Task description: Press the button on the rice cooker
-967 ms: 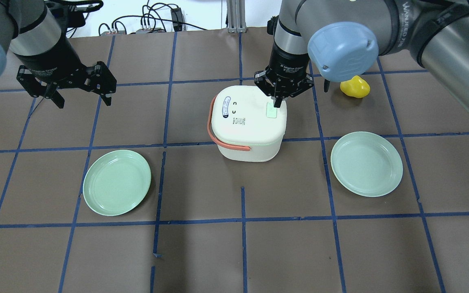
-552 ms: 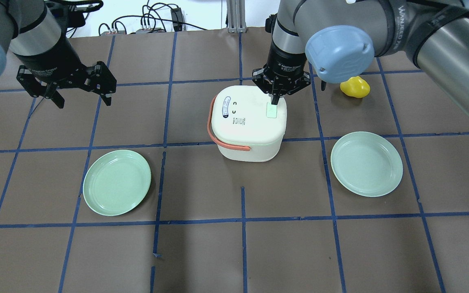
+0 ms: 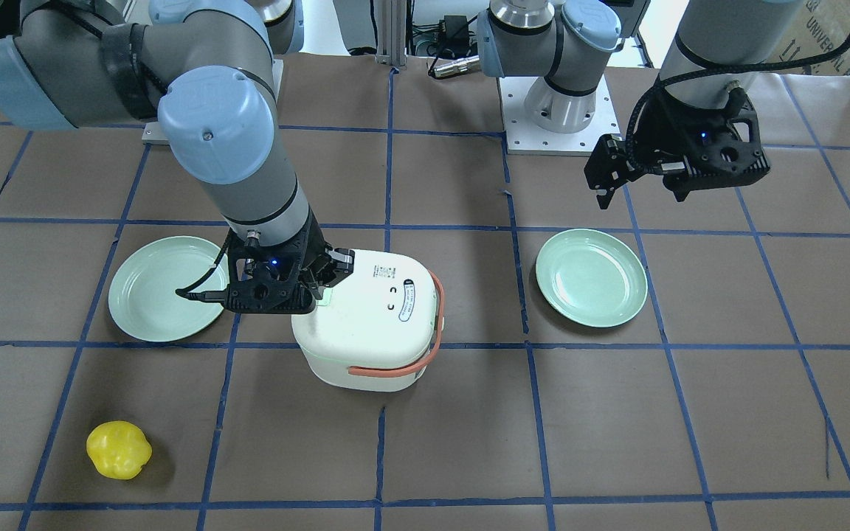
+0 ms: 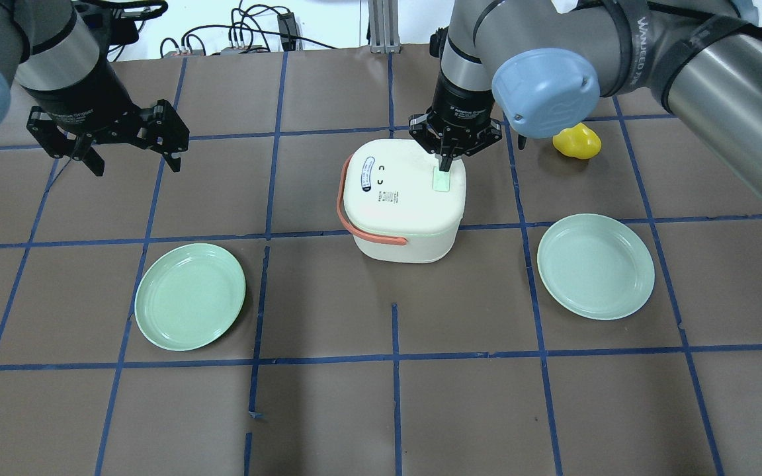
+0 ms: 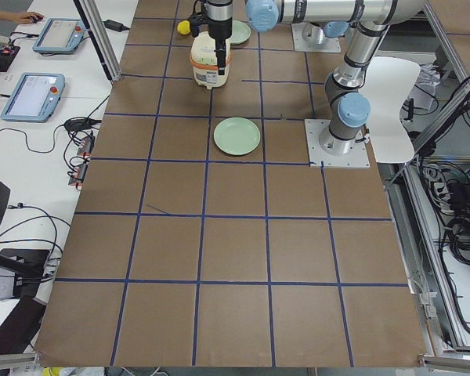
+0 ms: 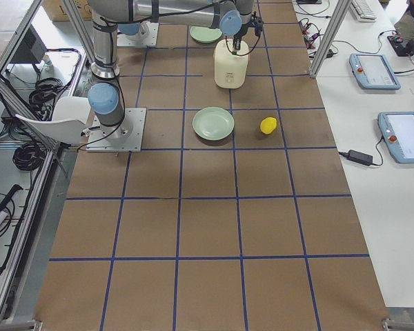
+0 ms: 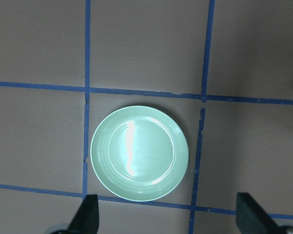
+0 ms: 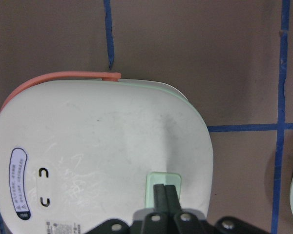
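Brown paper-covered table w/ a blue tape grid (image 4: 394, 410) carries everything. The grey right arm w/ pale-blue joint caps (image 4: 685, 59) reaches in over the far side. The grey left arm (image 4: 57, 53) hangs over the far left, well apart from the rest.

Near the table's ctr sits the white, rounded-square rice cooker (image 4: 394, 198), upright, lid shut. Its salmon carry handle (image 4: 340, 205) is folded down round the left and near sides. Two round pale-green plates lie nearer the robot: one plate (image 4: 190, 296) to the cooker's left, the other plate (image 4: 595, 266) to its right, neither touching it. A small lumpy yellow object (image 4: 576, 141) lies beyond the cooker to the right, just beside the right arm's joint cap in the overhead view.

The pale-green rectangular button (image 4: 442, 182) is on the lid's right side. The right gripper (image 4: 445, 165) points straight down, its two black fingers (image 8: 164, 197) clenched together w/ nothing between them, tips over the button's far end. Whether they bear down on it, and how hard, cannot be told. The left gripper (image 4: 136, 165) is spread wide and empty, up above the table.

In the front-facing view the right gripper's body covers the button but for a green sliver. The lid's print is too small to read, and in both side views the cooker and gripper are tiny.
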Controlling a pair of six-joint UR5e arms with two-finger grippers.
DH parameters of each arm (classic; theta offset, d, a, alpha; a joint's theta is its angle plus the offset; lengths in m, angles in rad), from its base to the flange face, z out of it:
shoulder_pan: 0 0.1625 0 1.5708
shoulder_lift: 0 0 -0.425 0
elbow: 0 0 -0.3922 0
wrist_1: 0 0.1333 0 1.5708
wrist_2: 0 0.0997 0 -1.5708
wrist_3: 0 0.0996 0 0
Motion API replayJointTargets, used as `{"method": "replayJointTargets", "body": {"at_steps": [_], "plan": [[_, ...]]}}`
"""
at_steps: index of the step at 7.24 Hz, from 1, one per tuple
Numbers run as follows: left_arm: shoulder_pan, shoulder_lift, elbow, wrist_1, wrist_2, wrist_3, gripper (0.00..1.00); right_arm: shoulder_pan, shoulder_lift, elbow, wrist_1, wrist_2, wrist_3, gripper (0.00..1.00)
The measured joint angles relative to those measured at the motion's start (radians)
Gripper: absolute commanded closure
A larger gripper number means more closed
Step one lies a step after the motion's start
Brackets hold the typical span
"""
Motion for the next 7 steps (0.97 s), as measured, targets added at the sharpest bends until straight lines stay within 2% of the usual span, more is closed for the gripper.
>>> {"method": "replayJointTargets", "body": {"at_steps": [7], "plan": [[0.000, 0.000, 0.000, -0.001, 0.000, 0.000, 0.00, 0.001, 0.030, 0.000, -0.008, 0.001, 0.008, 0.90]]}}
